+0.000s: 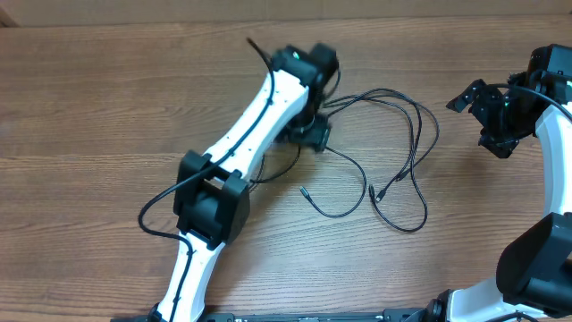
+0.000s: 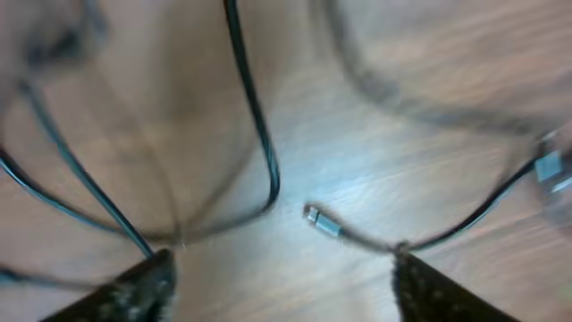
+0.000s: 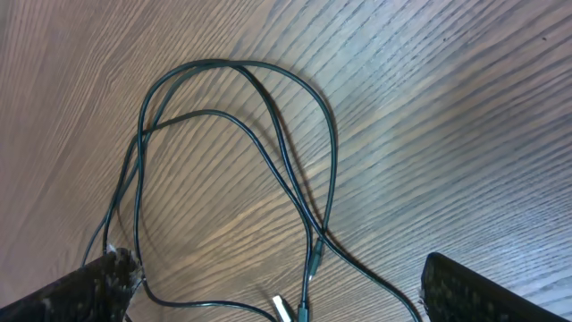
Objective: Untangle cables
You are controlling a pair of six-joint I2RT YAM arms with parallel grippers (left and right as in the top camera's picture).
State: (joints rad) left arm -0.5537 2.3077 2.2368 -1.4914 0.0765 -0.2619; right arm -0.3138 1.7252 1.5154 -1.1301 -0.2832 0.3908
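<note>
The cables (image 3: 214, 63) were black with silver plug tips (image 2: 323, 222), the desk (image 1: 89, 107) was warm brown with a streaky wood-grain pattern, and the left arm (image 1: 259, 116) had white links between black joints.

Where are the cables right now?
In the overhead view the cables lie looped on the table right of centre, between the left tool, over their left end, and the right tool, off to their right.
</note>
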